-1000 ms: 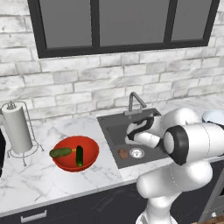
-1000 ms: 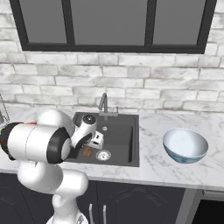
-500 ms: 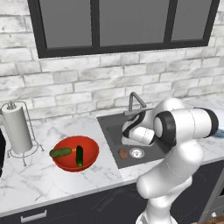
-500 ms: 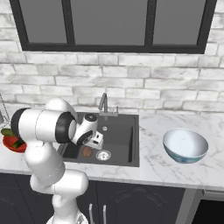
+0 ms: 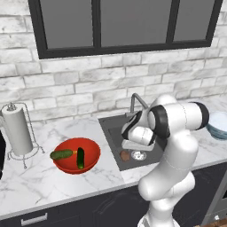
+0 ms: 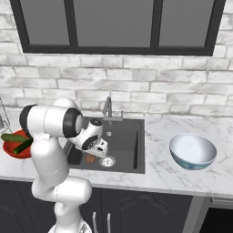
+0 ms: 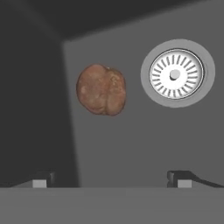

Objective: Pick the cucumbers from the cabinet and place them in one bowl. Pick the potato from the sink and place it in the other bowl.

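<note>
My hand [image 7: 111, 177] hangs inside the sink [image 6: 123, 136] with its fingers spread wide and nothing between them, pointing down at the basin floor. The worktop [image 5: 66, 177] carries the red bowl [image 5: 76, 154] near its front edge, left of the sink, with both cucumbers [image 5: 71, 155] already in it, and the pale blue bowl [image 6: 193, 150] on the far side, right of the sink. The potato [image 7: 101, 89] lies on the sink floor near the left wall, just beside the drain [image 7: 177, 73].

My worry is alignment: in the hand view the potato sits left of centre, so a straight descent could land one finger on top of it and roll it away. The nearby sink wall may also block the outer finger. It is lumpy, so a shallow pinch could slip.
</note>
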{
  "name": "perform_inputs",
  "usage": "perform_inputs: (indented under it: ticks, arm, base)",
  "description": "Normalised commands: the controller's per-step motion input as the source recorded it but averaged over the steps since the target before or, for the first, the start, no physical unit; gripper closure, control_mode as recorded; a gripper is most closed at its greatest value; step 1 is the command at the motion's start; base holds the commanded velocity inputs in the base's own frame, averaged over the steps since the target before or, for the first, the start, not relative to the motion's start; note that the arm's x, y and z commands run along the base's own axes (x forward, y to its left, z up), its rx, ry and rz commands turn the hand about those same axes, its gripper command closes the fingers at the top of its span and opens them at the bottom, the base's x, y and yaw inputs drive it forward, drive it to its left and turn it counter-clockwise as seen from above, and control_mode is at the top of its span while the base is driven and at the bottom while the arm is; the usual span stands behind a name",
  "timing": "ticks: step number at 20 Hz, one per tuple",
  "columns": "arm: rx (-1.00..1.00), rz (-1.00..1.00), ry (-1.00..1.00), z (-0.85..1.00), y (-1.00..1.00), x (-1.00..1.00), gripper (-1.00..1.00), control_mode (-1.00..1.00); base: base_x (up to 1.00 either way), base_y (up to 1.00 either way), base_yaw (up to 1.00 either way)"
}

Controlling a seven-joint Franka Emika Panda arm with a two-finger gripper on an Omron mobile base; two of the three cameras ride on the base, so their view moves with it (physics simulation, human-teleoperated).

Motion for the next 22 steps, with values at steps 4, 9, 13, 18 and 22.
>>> perform_inputs:
  ticks: [4,9,13,18,22]
  arm:
    - [0.0,0.0,0.01,-0.15,0.0,0.15,-1.0,-1.0]
    - [0.0,0.0,-0.01,-0.14,0.1,0.04,-1.0,-1.0]
    - [0.01,0.0,-0.01,-0.19,0.19,0.0,-1.0,-1.0]
    - [0.0,0.0,-0.01,-0.18,0.1,0.22,-1.0,-1.0]
    - [0.0,0.0,-0.02,-0.09,0.0,0.43,-1.0,-1.0]
  base:
    - [0.0,0.0,0.0]
    - [0.0,0.0,0.0]
    - [0.0,0.0,0.0]
    - [0.0,0.0,0.0]
    - [0.0,0.0,0.0]
